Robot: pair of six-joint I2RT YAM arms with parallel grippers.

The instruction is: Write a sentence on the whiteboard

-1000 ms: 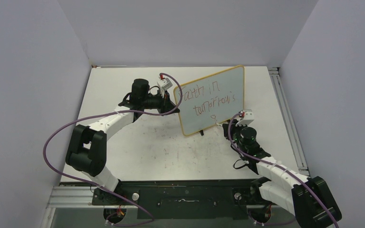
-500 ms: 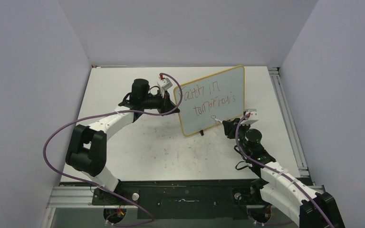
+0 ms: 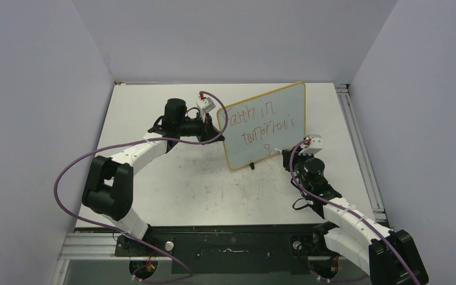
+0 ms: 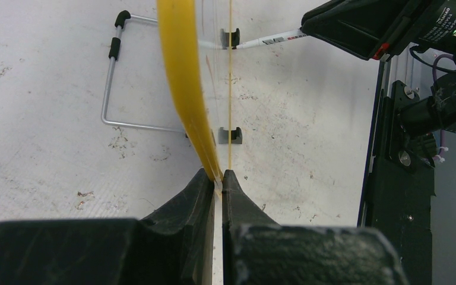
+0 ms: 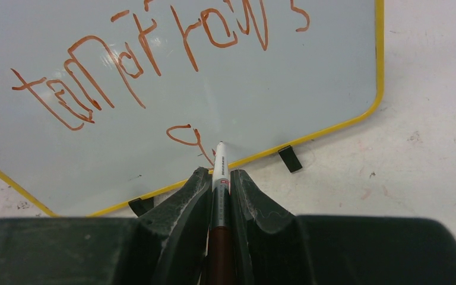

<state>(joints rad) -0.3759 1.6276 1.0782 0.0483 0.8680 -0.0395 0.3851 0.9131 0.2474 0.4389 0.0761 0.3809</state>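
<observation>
Nearest the bases, at about 5 o'clock from the board in the overhead view, the right gripper [image 5: 219, 178] has its jaws nearly closed around a marker [image 5: 220, 161]. The pen's barrel lies in the slot between them and its tip points to about 10 o'clock. The tip sits at the whiteboard [image 5: 309, 89] low on its face, close above the yellow lower frame and the black foot [image 5: 289, 158]. I cannot tell for certain whether it presses the surface or hangs a hair off it.

The sentence [image 5: 136, 59] is partly written. Two lines read roughly "Faith in" and "tomorrow's", and one small looped mark opens a third line just at 9 o'clock of the tip. So the step in hand is, I judge, the start of the last word.

The next move calls for carrying the tip toward 3 o'clock, letter by letter. The strokes need to be small, since little white is left above the frame, and the pressure light enough not to tip the board back.

Farther off, the board stands upright near the middle of the table [image 3: 172, 184], a shade toward 1 o'clock. At its 9 o'clock edge the left gripper [image 4: 216, 178] is closed tight on the frame, pinching it between both fingers and bracing the board. Behind it a wire stand [image 4: 110, 89] rests on the table.
</observation>
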